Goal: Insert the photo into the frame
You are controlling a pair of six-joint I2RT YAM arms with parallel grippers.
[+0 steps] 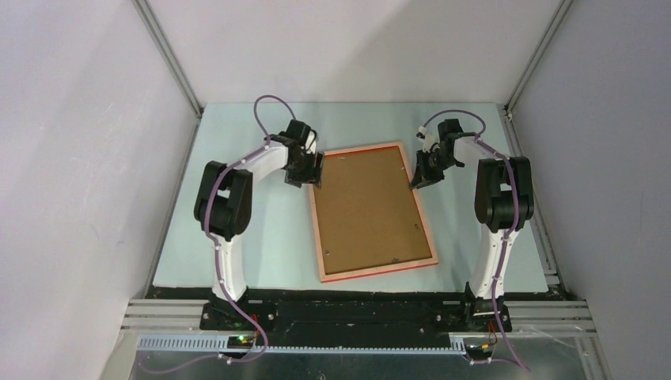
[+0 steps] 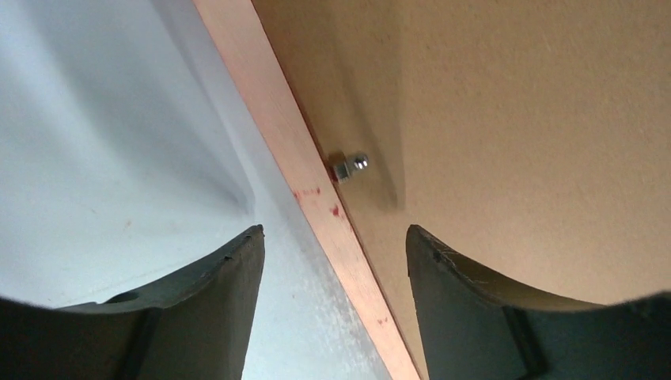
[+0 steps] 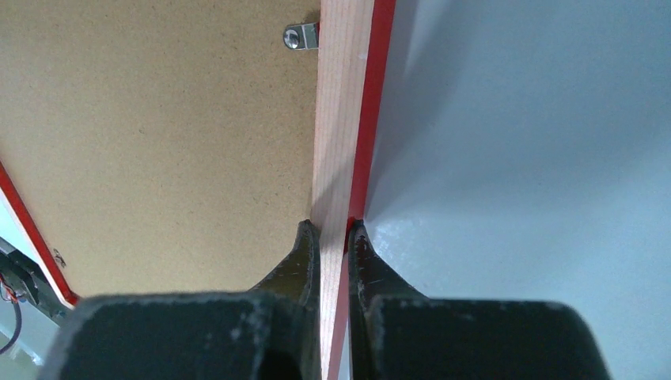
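The frame (image 1: 316, 229) lies face down in the middle of the table, its pale wood back up and the brown backing board (image 1: 368, 210) set in it. The photo is hidden. My left gripper (image 1: 318, 170) is at the frame's far left corner, open, its fingers astride the wooden rail (image 2: 305, 166) without touching it. My right gripper (image 1: 417, 176) is at the far right corner, shut on the frame's right rail (image 3: 340, 119), one finger over the backing board side and the other on the red outer edge.
Small metal clips (image 2: 348, 166) (image 3: 301, 36) sit on the rails at the backing board's (image 2: 514, 119) edge. Grey enclosure walls stand close on the left, back and right of the pale table (image 1: 261, 237).
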